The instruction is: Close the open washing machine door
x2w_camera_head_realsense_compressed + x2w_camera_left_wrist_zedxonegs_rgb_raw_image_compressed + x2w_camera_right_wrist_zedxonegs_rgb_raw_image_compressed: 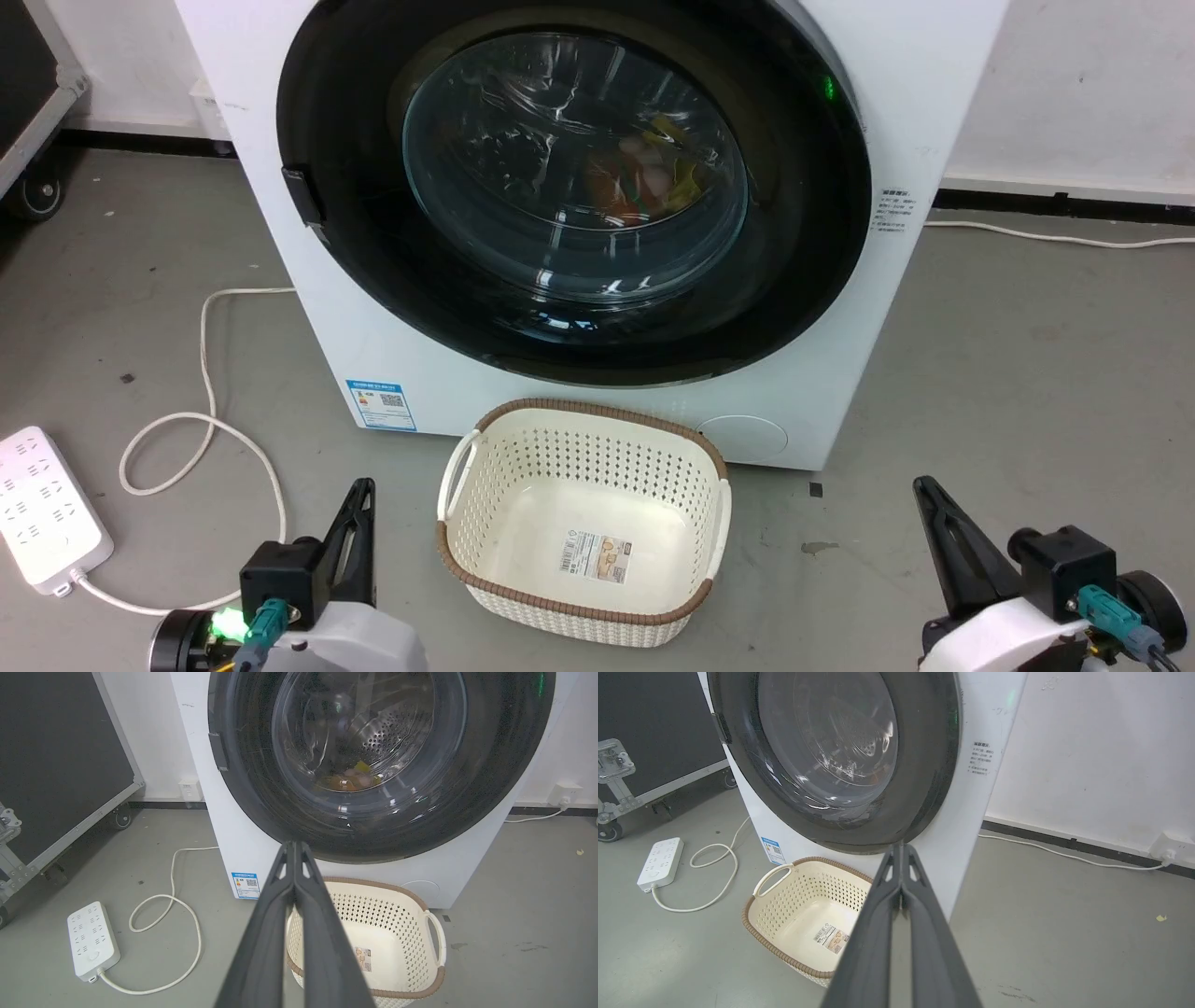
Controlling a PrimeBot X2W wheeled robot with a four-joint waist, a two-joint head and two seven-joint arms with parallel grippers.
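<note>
You face the washing machine (878, 373), its washing machine door (803, 280) lying flat against the white front. Through the glass, the left wrist view lets you make out the perforated drum, while the head view gives you coloured laundry. The cream basket (560, 611) sits just before the machine. The left gripper (293, 845) and right gripper (900, 845) each have fingers pressed together.

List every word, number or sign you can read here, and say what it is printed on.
No text is legible.
On the washing machine, lower front, a blue label with a QR code: too small to read.
On its front's right edge, grey printed lines: blurred.
On the laundry basket floor, a sticker: too small to read.
</note>
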